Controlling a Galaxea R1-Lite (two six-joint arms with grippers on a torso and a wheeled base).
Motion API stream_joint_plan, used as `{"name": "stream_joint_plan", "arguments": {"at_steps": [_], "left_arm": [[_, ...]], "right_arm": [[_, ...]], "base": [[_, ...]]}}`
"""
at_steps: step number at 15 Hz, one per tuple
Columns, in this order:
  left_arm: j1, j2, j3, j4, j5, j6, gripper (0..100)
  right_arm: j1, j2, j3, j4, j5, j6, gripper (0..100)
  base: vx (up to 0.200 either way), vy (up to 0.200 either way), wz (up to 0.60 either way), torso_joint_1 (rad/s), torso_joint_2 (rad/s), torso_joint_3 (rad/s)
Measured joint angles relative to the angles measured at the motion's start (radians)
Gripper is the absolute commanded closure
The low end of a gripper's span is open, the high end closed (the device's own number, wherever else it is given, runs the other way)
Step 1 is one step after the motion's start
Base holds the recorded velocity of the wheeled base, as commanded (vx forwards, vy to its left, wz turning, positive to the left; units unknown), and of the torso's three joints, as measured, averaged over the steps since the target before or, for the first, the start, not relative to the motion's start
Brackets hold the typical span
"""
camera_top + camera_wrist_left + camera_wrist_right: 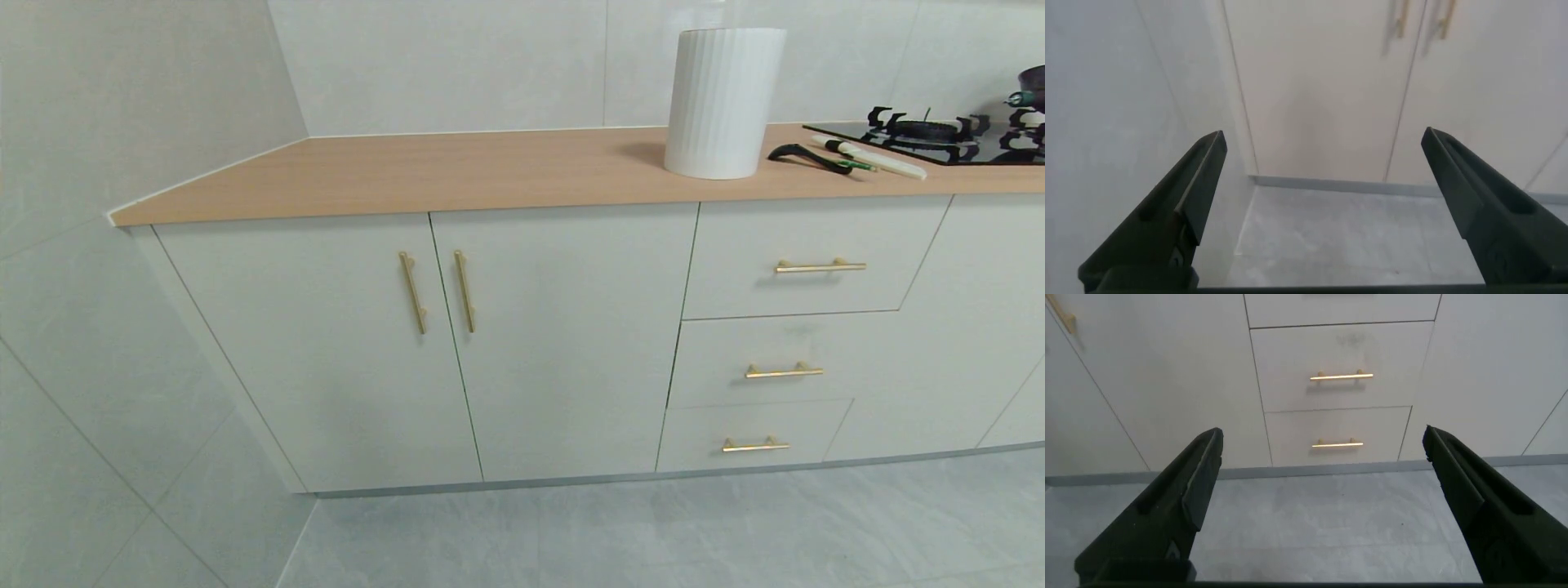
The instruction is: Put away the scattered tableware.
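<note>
On the wooden countertop (457, 167), at its right end, lie a black-handled utensil (808, 156), a green-tipped one (849, 162) and a long white one (878, 158). They rest between a tall white ribbed container (722, 102) and the stove. My left gripper (1323, 143) hangs open low above the floor, facing the double cupboard doors. My right gripper (1323, 441) is open too, low before the lower drawers (1341, 376). Both hold nothing.
A black gas hob (939, 135) sits at the counter's far right with a dark pot (1033, 82) on it. Below are two cupboard doors with gold handles (412, 291) and three drawers (819, 265). A tiled wall closes the left side. Grey floor (653, 531) lies in front.
</note>
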Motion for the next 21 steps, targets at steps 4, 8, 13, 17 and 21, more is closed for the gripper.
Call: {"name": "stream_joint_plan", "arguments": {"at_steps": [4,8,13,17,21], "left_arm": [[0.0,0.0,0.01,-0.003,-0.05,0.025,0],[0.0,0.0,0.01,-0.01,-0.056,-0.016,0],[0.0,0.0,0.011,-0.011,-0.061,-0.012,0],[0.0,0.0,0.011,-0.009,-0.061,-0.012,0],[0.001,0.0,0.01,-0.01,-0.064,-0.016,0]], "right_arm": [[0.0,-0.002,0.0,0.001,0.0,0.003,0],[0.0,-0.003,0.0,0.001,0.0,0.003,0],[0.0,-0.003,0.0,0.001,0.0,0.003,0],[0.0,-0.003,0.0,0.002,0.0,0.005,0],[0.0,-0.003,0.0,0.002,0.0,0.004,0]], "base": [[0.0,0.0,0.0,0.0,0.0,0.0],[0.0,0.0,0.0,0.0,0.0,0.0],[0.0,-0.16,0.0,0.005,0.0,0.002],[0.0,-0.2,0.0,0.004,0.01,0.005],[0.0,-0.05,0.0,0.003,0.0,0.002]]}}
